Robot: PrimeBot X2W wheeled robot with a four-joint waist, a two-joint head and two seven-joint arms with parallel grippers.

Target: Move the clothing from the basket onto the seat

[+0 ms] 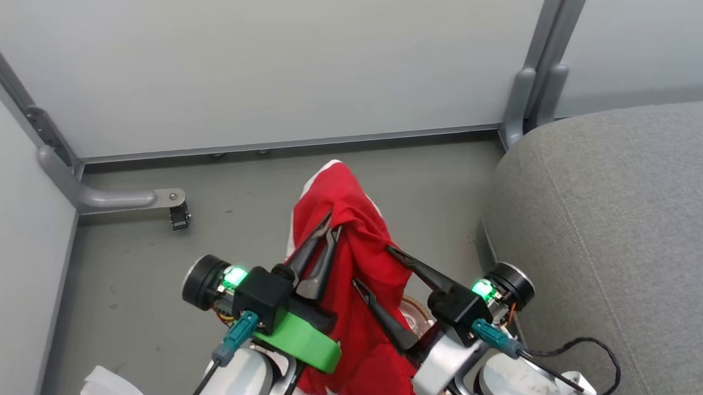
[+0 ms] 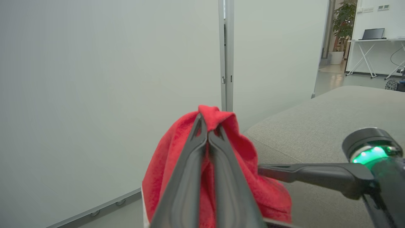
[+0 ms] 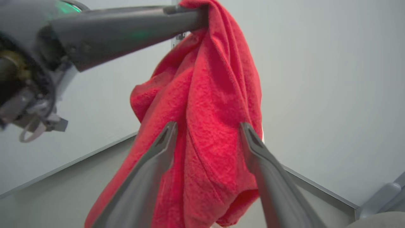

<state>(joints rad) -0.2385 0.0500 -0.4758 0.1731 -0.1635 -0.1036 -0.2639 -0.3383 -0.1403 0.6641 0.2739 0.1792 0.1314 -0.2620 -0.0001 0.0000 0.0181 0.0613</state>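
Clothing: hangs lengthwise, top fold up, tail down; fuzzy bright red, white edge.
Place: aloft, beside the seat, over the floor.
Left claw: pressed together, pinching its top.
Right claw: spread, straddling the drape.

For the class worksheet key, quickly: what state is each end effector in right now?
Left end effector: closed, pinching the red garment.
Right end effector: open, straddling the hanging garment without gripping it.

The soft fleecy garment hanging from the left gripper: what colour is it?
Bright red: the soft fleecy garment shows best in the right wrist view.
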